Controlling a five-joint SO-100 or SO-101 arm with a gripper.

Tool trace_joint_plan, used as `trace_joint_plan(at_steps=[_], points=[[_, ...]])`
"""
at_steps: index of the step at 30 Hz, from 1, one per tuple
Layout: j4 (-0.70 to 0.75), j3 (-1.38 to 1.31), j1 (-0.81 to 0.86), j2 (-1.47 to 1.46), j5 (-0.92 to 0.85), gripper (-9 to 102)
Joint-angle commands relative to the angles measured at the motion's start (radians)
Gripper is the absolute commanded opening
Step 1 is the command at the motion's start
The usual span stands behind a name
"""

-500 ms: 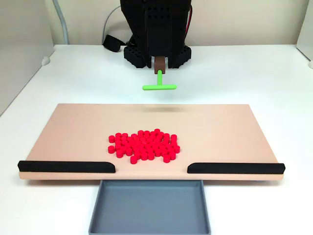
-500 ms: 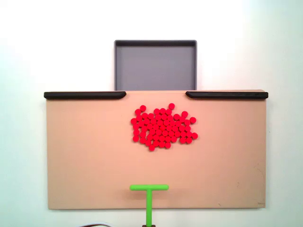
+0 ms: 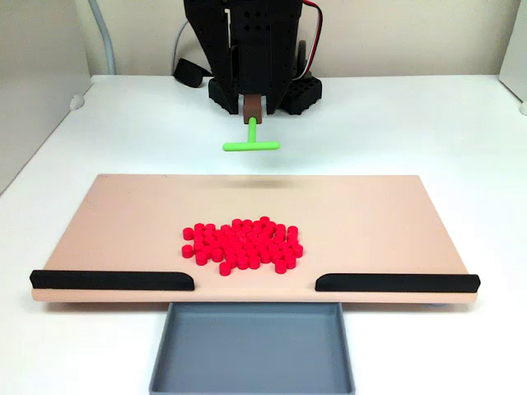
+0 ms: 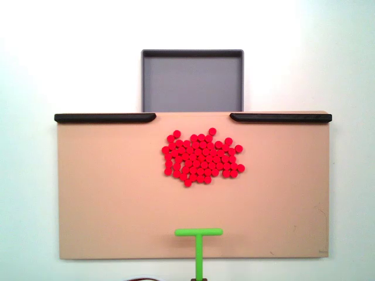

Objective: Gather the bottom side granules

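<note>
Lying in one tight, roughly oval cluster, the tiny bright red cylindrical granules (image 3: 241, 245) (image 4: 201, 157) sit near the middle of the flat tan rectangular board (image 3: 123, 222) (image 4: 105, 193), touching one another. All look alike, short and bead-like with flat round tops. Two long black rails (image 3: 112, 281) (image 4: 105, 117) line one long edge of the board with a gap between them, and a shallow grey rectangular tray (image 3: 252, 349) (image 4: 192, 81) sits just beyond that gap. The cluster lies nearer this railed edge than the opposite one. A green T-shaped tool (image 3: 250, 145) (image 4: 198, 233) hangs over the far edge of the board, well apart from the granules, its stem held in a brown fitting on the black robot arm (image 3: 251, 49). The jaws are nearly shut, on the brown fitting. The board rests on a white tabletop (image 3: 428, 123) against a pale wall.
</note>
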Motion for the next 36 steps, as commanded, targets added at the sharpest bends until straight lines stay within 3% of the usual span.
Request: trace_joint_plan(at_steps=[1, 36], points=[[-0.005, -0.032, 0.0, 0.012, -0.005, 0], [-0.005, -0.032, -0.005, 0.003, -0.012, 0]])
